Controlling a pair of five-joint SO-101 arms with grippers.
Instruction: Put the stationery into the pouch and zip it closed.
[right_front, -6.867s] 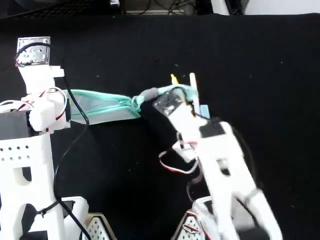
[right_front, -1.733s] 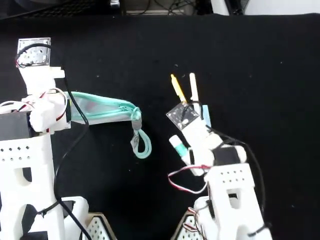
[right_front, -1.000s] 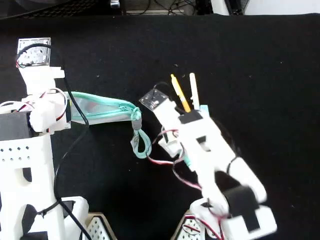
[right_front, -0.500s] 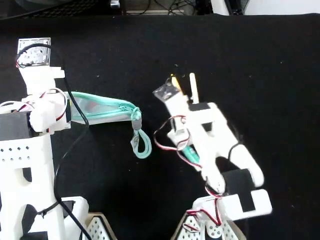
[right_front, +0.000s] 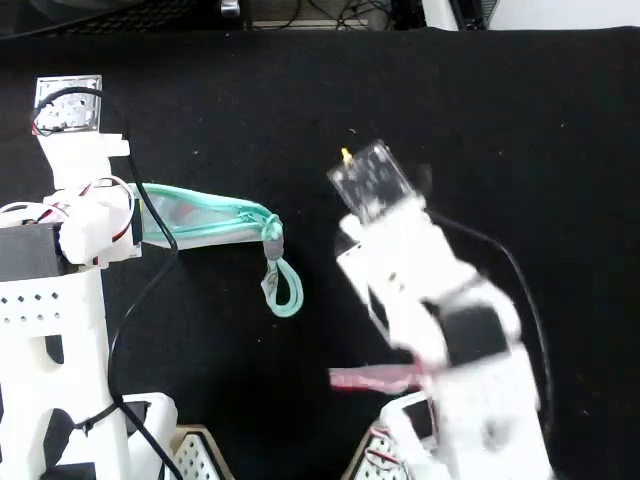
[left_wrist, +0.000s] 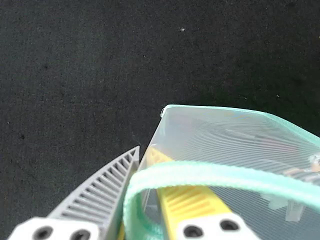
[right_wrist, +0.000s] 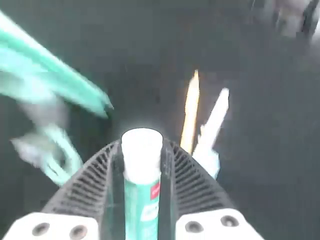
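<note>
While the left gripper (left_wrist: 144, 156) clamps the pouch (left_wrist: 235, 145) edge, the right gripper (right_wrist: 142, 144) grips a white-capped tube (right_wrist: 142, 200).

Much lost under a smeared right arm

In the high view the right arm (right_front: 430, 300) is blurred and covers the stationery on the desk (right_front: 560, 150), all but the tip of the yellow pencil (right_front: 347, 156). From the right wrist, the pouch (right_wrist: 55, 75) and its loop strap (right_wrist: 57, 155) are smears, and the teal tube (right_wrist: 142, 180) in the right gripper (right_wrist: 142, 145) is cut by the picture's edge. From the left wrist, the pouch and the left gripper (left_wrist: 143, 152) run off the edge, and what lies behind the mesh is too vague to name
</note>
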